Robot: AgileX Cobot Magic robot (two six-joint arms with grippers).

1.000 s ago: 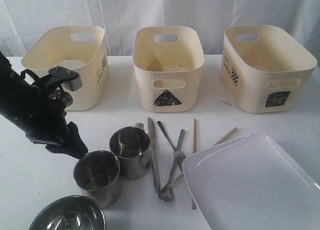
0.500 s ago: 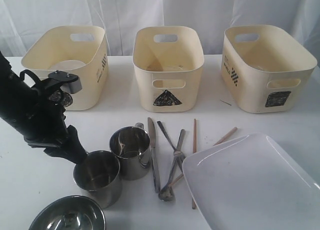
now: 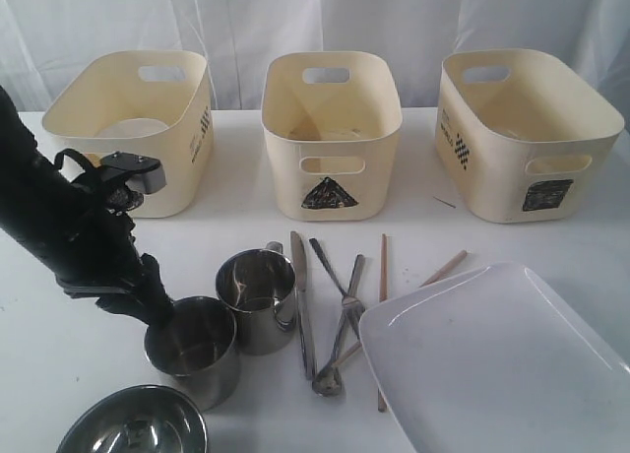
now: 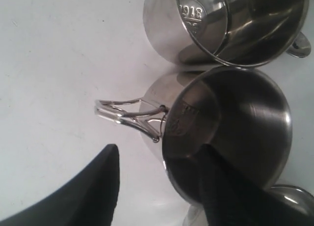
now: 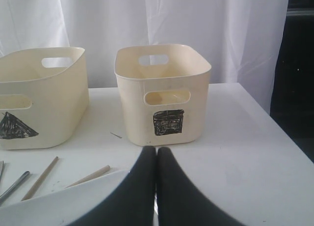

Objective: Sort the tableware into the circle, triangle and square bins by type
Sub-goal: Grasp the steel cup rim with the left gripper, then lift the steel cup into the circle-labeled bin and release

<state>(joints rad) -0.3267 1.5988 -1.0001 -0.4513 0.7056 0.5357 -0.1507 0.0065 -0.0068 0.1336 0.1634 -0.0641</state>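
Our left jaws stand open astride the wall of the steel mug (image 3: 193, 350), toward the surface's (image 3: 241, 192) near left corner. We judge it light, stiff and slick, so pinch the rim squarely. Right jaws are closed.

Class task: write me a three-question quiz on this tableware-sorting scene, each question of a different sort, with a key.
1. True or false: the right gripper is shut.
2. Which mark does the middle bin carry? A circle, B triangle, C square.
3. Fill in: the left gripper, jaws open, straddles the rim of a steel ____.
Key: 1 true; 2 B; 3 mug.
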